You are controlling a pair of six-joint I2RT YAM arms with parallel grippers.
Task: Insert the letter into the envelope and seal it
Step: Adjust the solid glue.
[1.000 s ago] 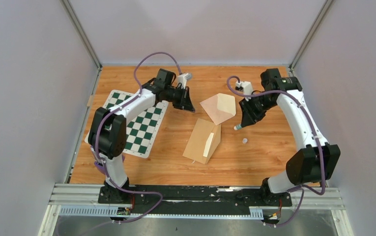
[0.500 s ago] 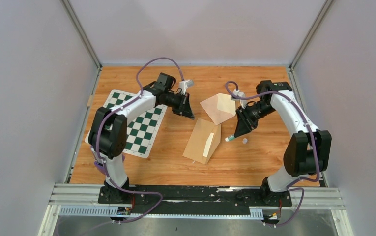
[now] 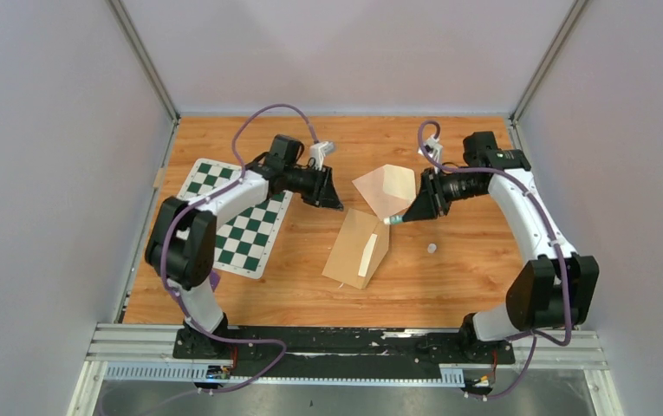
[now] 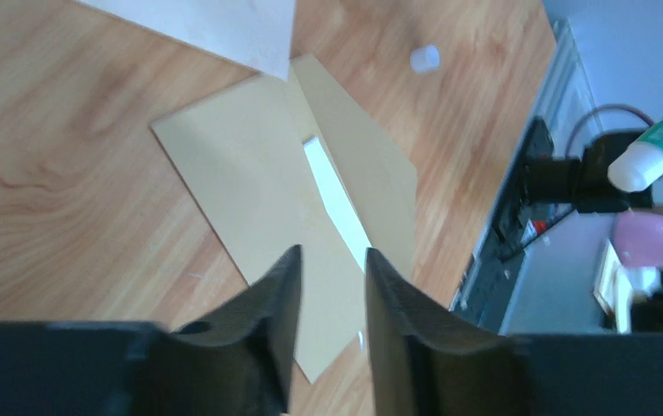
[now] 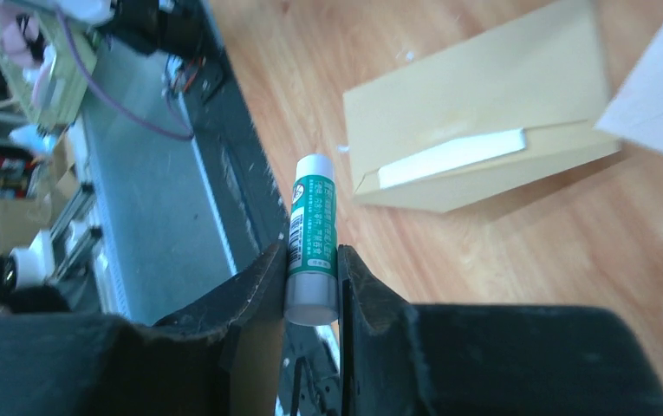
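Your right claw (image 3: 407, 216) is pinching a green-labelled glue stick (image 5: 313, 234) by its lower end. The stick's white tip hangs just above the envelope's (image 3: 354, 247) far corner, where the raised flap (image 3: 386, 191) begins. The tan envelope lies mid-table (image 3: 449, 286) with that flap raised along its right side. A white strip (image 3: 367, 256) shows in its mouth, seemingly the letter's edge; you cannot see more of the sheet. Your left claw (image 4: 328, 277) hovers beyond the envelope's left side, fingers narrowly parted on nothing. A small white cap (image 3: 432, 248) lies right of the envelope, a checkered mat (image 3: 241, 217) well to its left.
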